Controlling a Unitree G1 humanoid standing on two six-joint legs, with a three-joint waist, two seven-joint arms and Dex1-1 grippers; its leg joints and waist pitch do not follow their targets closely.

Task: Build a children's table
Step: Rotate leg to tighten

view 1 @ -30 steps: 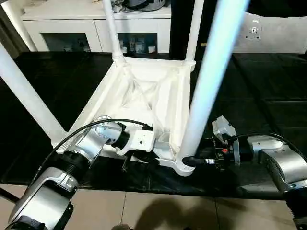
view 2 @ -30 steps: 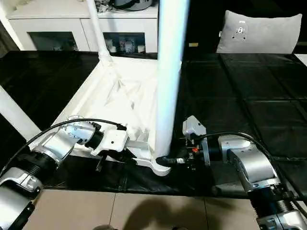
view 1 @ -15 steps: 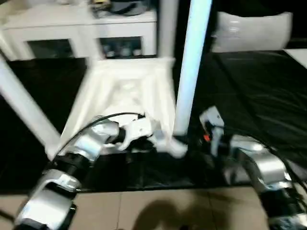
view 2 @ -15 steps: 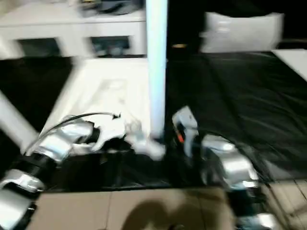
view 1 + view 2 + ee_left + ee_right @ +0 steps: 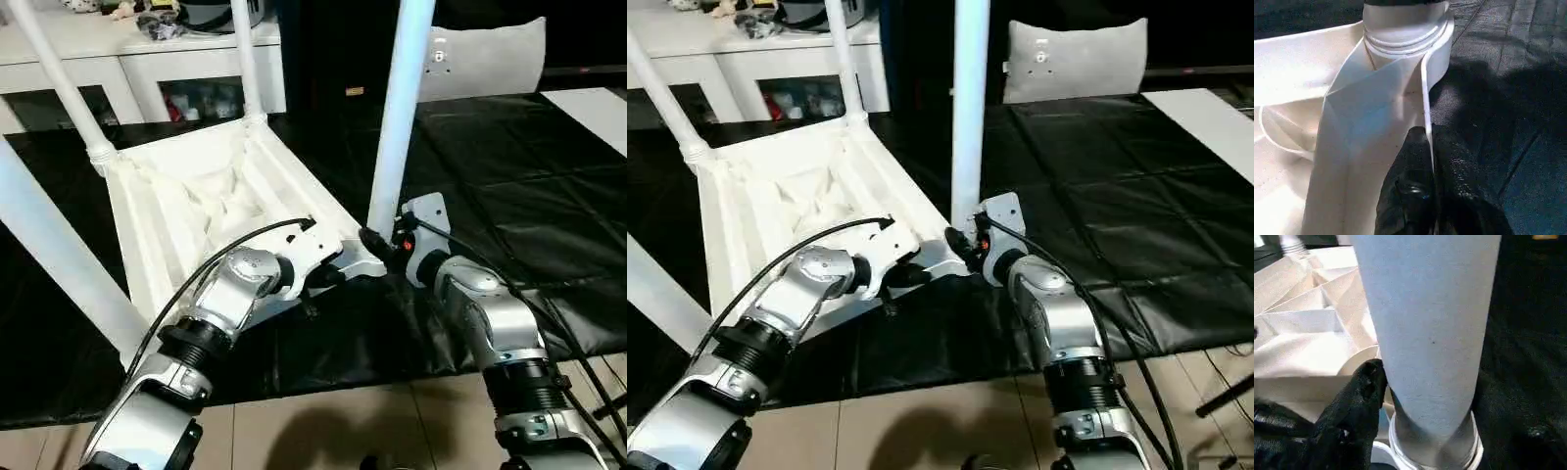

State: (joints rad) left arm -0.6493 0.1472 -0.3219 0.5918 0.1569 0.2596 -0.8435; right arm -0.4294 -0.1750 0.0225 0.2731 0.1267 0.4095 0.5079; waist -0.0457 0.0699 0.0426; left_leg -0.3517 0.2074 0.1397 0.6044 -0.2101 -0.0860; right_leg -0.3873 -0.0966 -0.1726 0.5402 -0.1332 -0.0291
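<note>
On the black mat, the table [image 5: 196,211] lies upside down so its legs point up. Left gripper [image 5: 1422,161] pinches its rim, steadying it; right gripper [image 5: 377,243] reaches the near leg [image 5: 397,117] base, its grip unclear.

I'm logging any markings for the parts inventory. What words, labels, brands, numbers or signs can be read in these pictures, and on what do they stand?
No text can be read.
Grey cushion: a small patch with a dark mark, too small to read.
Dark panel behind the table: a small yellowish tag, too small to read.
Children's table and its near leg: no printing visible.
</note>
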